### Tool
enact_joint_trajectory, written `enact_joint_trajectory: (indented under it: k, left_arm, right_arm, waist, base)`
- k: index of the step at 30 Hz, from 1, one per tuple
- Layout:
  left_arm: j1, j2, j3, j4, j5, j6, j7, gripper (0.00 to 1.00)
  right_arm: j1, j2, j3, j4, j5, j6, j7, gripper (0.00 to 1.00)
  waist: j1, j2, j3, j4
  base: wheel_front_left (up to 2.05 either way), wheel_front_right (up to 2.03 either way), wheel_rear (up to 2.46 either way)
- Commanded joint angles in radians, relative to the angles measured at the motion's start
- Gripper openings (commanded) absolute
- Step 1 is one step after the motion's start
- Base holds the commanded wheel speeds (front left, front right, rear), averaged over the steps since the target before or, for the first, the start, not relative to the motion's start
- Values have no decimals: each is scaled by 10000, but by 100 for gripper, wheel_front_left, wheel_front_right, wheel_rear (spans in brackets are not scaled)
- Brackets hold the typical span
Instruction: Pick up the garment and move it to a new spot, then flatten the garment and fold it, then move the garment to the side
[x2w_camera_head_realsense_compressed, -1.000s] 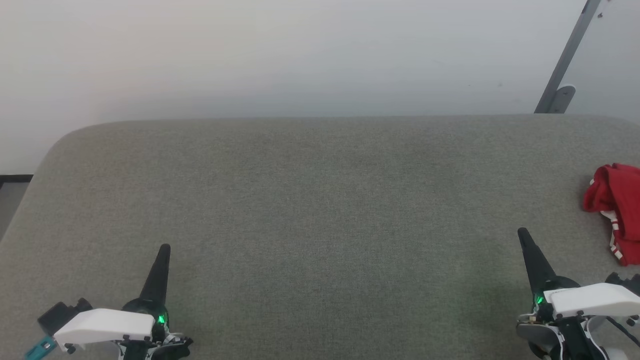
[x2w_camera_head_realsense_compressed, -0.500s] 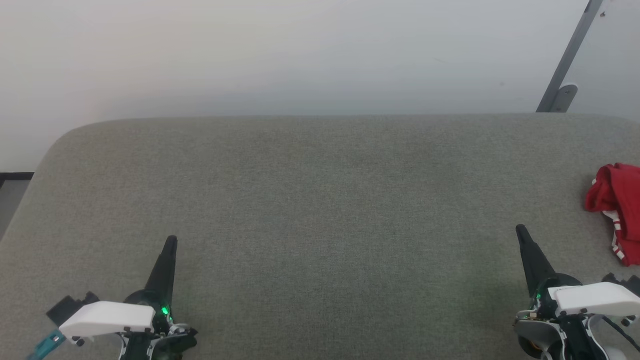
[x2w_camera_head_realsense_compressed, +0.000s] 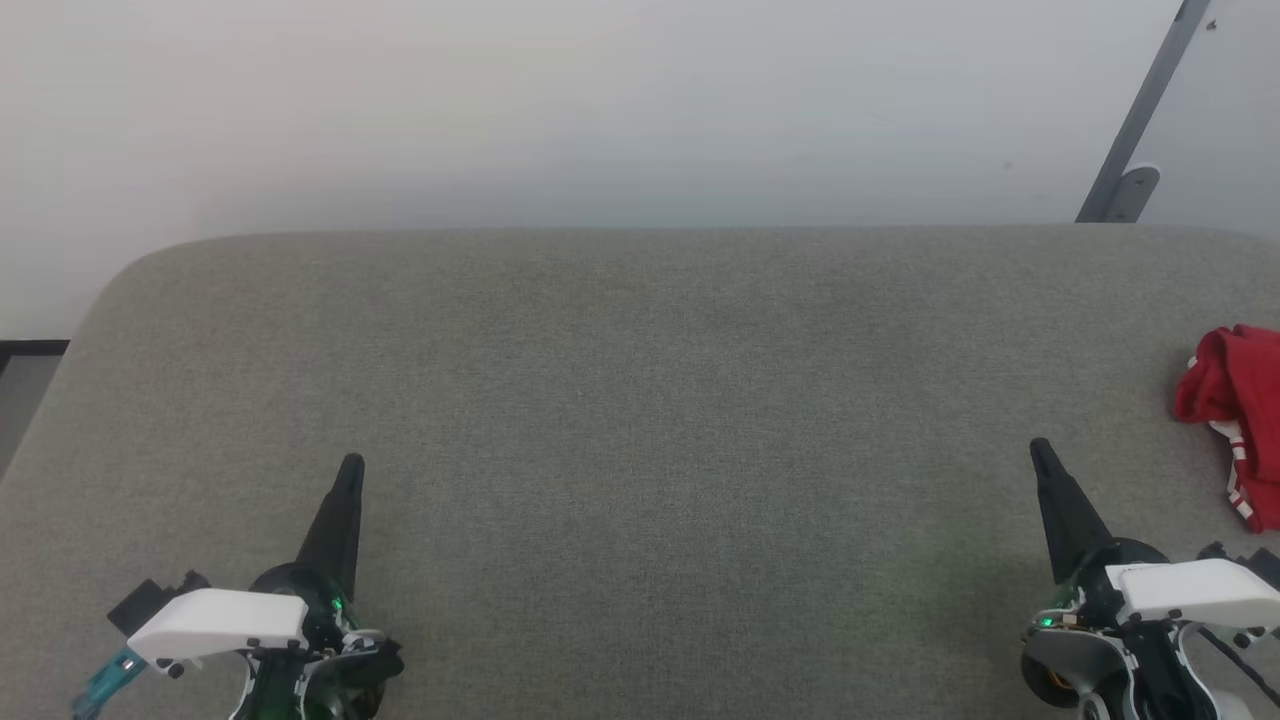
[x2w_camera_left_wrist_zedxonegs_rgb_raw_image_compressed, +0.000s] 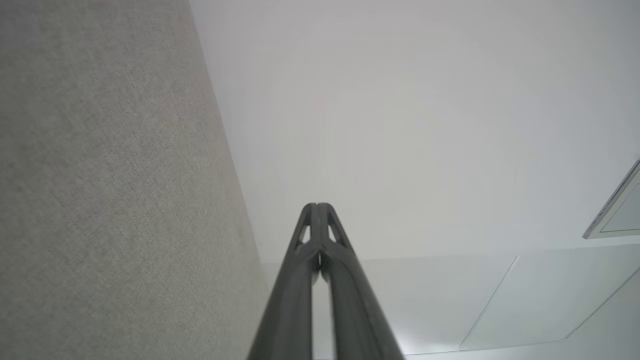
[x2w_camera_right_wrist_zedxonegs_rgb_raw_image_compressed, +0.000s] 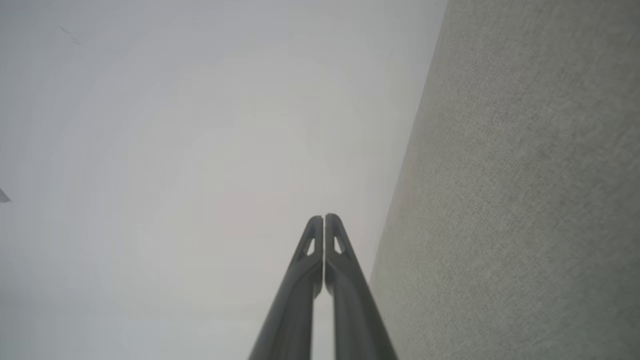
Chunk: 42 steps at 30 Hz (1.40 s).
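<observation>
We see the garment (x2w_camera_head_realsense_compressed: 1238, 385) crumpled in a red heap with white-striped trim at the right edge of the grey fabric-covered table (x2w_camera_head_realsense_compressed: 640, 380), partly cut off by the frame. Our left gripper (x2w_camera_head_realsense_compressed: 350, 466) and right gripper (x2w_camera_head_realsense_compressed: 1038, 448) hover empty, fingers pressed together.

Crumpled red jersey garment (x2w_camera_head_realsense_compressed: 1238, 385) with white-striped trim, heaped at the far right of the grey fabric tabletop (x2w_camera_head_realsense_compressed: 640, 400), partly cropped.
</observation>
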Motion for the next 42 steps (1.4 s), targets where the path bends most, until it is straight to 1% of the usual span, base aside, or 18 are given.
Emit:
enact_joint_trajectory:
  k: [1, 42]
  left_arm:
    - [-141, -52, 37, 13, -140, -49, 69, 0]
    - [-154, -52, 37, 11, -146, -48, 84, 0]
  right_arm:
    - [-79, 74, -32, -44, 194, 0, 68, 0]
    - [-72, 68, -26, -40, 195, 0, 56, 0]
  waist:
    - [0, -1, 5, 4]
    - [0, -1, 7, 5]
  base:
    - [0, 0, 0]
    - [0, 0, 0]
